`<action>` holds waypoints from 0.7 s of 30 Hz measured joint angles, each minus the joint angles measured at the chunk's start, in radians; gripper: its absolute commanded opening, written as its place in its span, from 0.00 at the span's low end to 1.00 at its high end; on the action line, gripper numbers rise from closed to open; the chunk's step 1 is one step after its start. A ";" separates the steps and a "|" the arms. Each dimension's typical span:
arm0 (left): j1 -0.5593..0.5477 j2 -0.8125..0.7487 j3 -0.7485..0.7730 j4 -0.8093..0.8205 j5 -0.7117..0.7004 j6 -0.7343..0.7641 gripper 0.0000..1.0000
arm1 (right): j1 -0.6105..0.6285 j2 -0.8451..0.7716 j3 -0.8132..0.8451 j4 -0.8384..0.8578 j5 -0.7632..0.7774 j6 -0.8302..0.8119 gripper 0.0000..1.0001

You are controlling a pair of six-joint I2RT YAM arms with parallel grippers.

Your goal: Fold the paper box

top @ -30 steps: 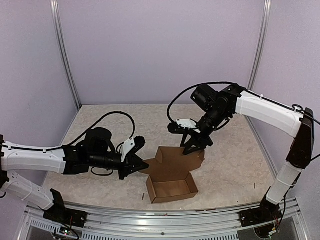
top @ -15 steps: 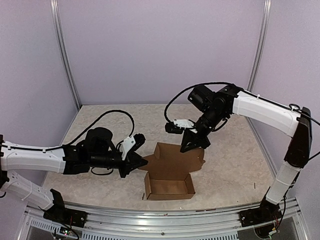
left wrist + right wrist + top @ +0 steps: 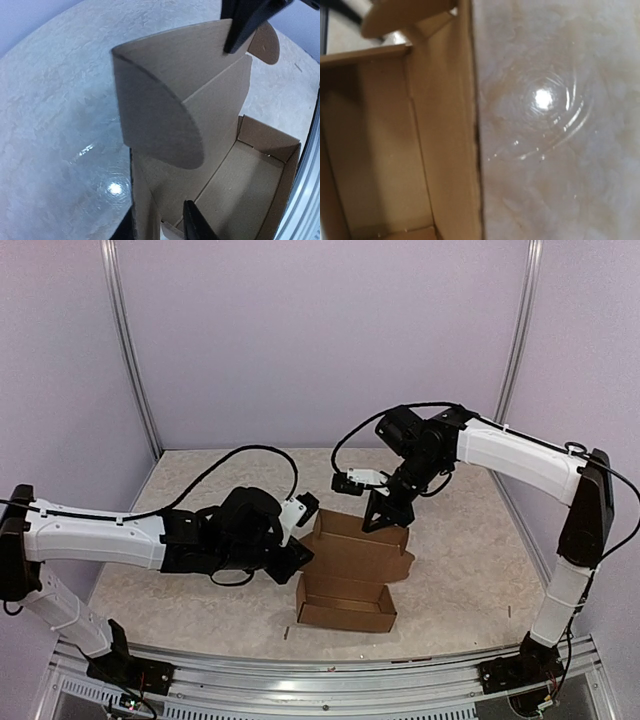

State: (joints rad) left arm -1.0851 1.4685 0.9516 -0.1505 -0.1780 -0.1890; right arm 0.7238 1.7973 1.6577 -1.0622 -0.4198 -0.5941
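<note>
Lilac walls surround your marbled table (image 3: 200, 480). The brown paper box (image 3: 350, 585) sits toward the near edge, with its tray formed and its lid raised. The right gripper (image 3: 385, 518) is clamped on the lid's far edge. The left gripper (image 3: 299, 557) is slightly parted astride the side flap at the lid's left edge. There is open tabletop to the right.

Pale lilac walls (image 3: 300, 340) with metal corner strips (image 3: 130, 350) enclose a glossy beige marbled tabletop (image 3: 470, 580).

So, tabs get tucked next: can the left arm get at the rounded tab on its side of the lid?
Probably yes: the left pincer sits beside the paper box, the rounded tab just ahead, unblocked; the right pincer holds the lid's far edge.
</note>
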 measured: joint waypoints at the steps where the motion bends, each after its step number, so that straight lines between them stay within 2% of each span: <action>1: -0.009 0.000 0.014 -0.022 -0.012 -0.010 0.42 | 0.000 0.000 0.000 0.001 -0.005 -0.015 0.00; 4: -0.025 -0.020 0.045 -0.077 -0.054 -0.024 0.55 | 0.000 -0.011 -0.016 0.013 -0.031 -0.074 0.00; 6: -0.028 -0.080 0.040 -0.116 -0.082 -0.017 0.60 | 0.000 -0.035 -0.045 0.016 -0.054 -0.124 0.00; 10: -0.012 -0.286 -0.026 -0.107 -0.097 0.021 0.60 | 0.001 -0.085 -0.078 -0.001 -0.096 -0.211 0.00; 12: 0.047 -0.399 -0.094 -0.055 -0.055 0.035 0.58 | 0.003 -0.105 -0.079 -0.013 -0.117 -0.250 0.00; 14: 0.169 -0.472 -0.185 0.033 0.022 0.039 0.57 | 0.008 -0.123 -0.079 -0.018 -0.137 -0.280 0.00; 17: 0.290 -0.475 -0.284 0.126 0.149 0.054 0.56 | 0.021 -0.140 -0.078 -0.025 -0.154 -0.299 0.00; 21: 0.269 -0.337 -0.288 0.169 0.296 0.108 0.56 | 0.027 -0.138 -0.057 -0.036 -0.168 -0.298 0.00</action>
State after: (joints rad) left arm -0.8165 1.1313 0.6632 0.0189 0.1184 -0.0811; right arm 0.7506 1.6596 1.6009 -1.0985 -0.5880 -0.8921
